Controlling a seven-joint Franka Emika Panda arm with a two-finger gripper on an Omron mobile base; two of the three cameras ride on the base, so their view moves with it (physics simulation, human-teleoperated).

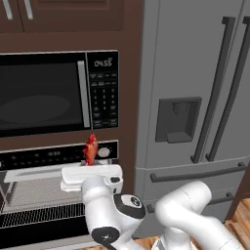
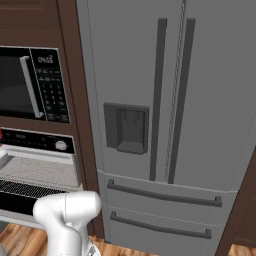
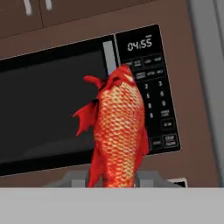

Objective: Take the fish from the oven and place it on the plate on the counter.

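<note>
Fish held up in front of the oven

I see my hand (image 1: 91,165) pinching the fish (image 1: 91,148) by its lower end, so it stands upright before the oven (image 1: 58,195) control strip, beside the white knob (image 1: 103,152). Through the hand view the fish (image 3: 118,131) rises against the black microwave (image 3: 65,105) and its keypad.

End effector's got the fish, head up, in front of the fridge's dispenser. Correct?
Not quite. The end effector does hold the fish head up, but it sits in front of the microwave, next to its keypad, not the fridge dispenser. The hand view shows the fish against the microwave door and keypad; the left base view puts it at the oven control strip.
</note>
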